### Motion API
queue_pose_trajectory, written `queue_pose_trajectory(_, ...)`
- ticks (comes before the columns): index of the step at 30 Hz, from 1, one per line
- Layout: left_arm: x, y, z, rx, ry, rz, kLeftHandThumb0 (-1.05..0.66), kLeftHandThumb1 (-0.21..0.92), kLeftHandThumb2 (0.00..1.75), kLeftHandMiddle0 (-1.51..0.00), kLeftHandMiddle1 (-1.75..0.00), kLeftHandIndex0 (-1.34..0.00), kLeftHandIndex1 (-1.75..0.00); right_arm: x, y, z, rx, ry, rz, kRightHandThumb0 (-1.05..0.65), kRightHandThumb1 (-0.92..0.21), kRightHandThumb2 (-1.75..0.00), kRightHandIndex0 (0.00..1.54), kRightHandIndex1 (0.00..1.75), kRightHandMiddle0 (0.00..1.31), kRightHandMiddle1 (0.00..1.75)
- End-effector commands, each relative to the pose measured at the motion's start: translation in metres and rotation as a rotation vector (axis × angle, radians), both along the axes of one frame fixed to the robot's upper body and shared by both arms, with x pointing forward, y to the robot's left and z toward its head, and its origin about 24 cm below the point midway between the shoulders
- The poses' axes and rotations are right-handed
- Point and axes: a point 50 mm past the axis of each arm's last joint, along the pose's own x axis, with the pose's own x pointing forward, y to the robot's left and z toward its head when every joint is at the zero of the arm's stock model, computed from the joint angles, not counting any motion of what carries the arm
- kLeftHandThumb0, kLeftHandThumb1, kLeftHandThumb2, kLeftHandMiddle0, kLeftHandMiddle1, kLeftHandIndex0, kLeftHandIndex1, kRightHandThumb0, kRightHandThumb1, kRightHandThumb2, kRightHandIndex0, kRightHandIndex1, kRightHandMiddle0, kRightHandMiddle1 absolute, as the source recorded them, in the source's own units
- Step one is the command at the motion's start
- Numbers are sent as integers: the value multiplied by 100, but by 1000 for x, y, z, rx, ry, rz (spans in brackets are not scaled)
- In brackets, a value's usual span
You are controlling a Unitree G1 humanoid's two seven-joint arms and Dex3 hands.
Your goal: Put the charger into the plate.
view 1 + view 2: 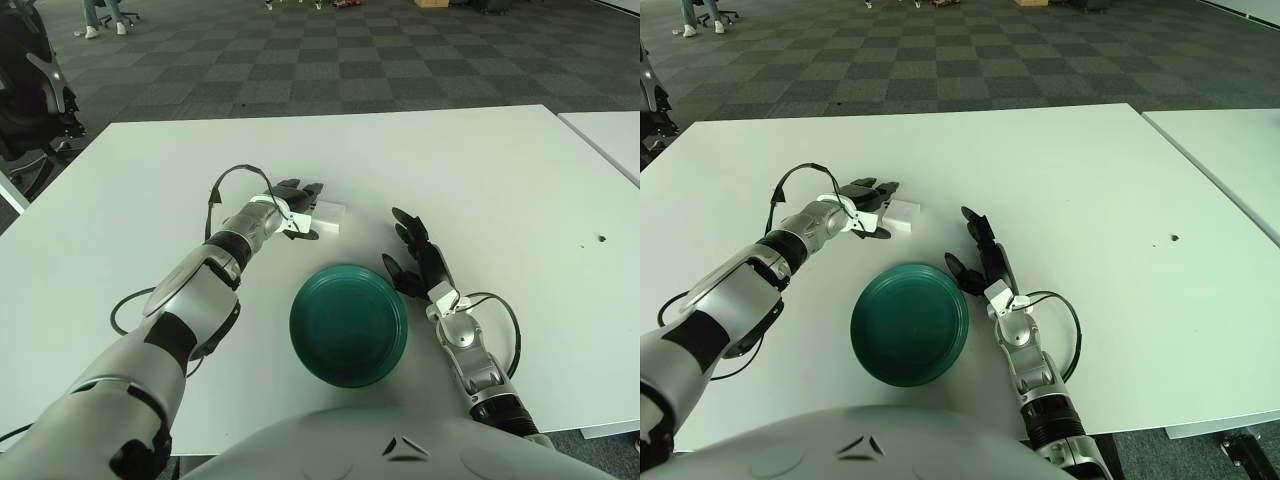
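Two hands are showing over one wide white surface [500, 180], which is filling most of both views and is giving way to checkered carpet floor [330, 60] beyond its far edge. A second white surface [610, 135] is standing just beside it at the right, with a narrow gap between them.

Next in size, a dark green plate [348, 324] is sitting on the surface close to the robot's body, right way up and holding nothing.

Reaching forward from the lower left, the left arm is stretching out past the far left of the plate, with a black cable [225, 185] looping up over its wrist. The left hand [285, 210] is lying against the near left side of the charger [327, 215], a small white block resting flat on the surface beyond the plate and well outside it. Its dark fingers [300, 192] are spreading around that side of the block, one above and one lower down near the surface; they are standing nearly wide open, and whether they are truly clamping the charger or merely touching it cannot be told.

Just beside the plate's right rim, the right hand [420, 262] is showing with its fingers [405, 222] pointing away from the robot, relaxed and apart, holding nothing.

Smallest of all, a dark speck [601, 239] is marking the surface far to the right.
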Motion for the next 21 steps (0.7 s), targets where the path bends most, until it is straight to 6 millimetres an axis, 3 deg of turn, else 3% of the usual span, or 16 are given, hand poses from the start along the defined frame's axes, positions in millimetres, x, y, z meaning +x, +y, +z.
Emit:
queue_pose_trajectory(1, 10, 7, 14, 24, -63, 20, -105, 92, 29, 0, 0, 0, 0, -55, -1, -71, -43, 420, -37, -90, -92, -58, 31, 4, 0, 44)
queue_pose_trajectory(21, 11, 5, 16, 29, -96, 10, -105, 92, 31, 0, 0, -2, -2, -54, -2, -73, -49, 425, -33, -92, -92, -60, 30, 3, 0, 45)
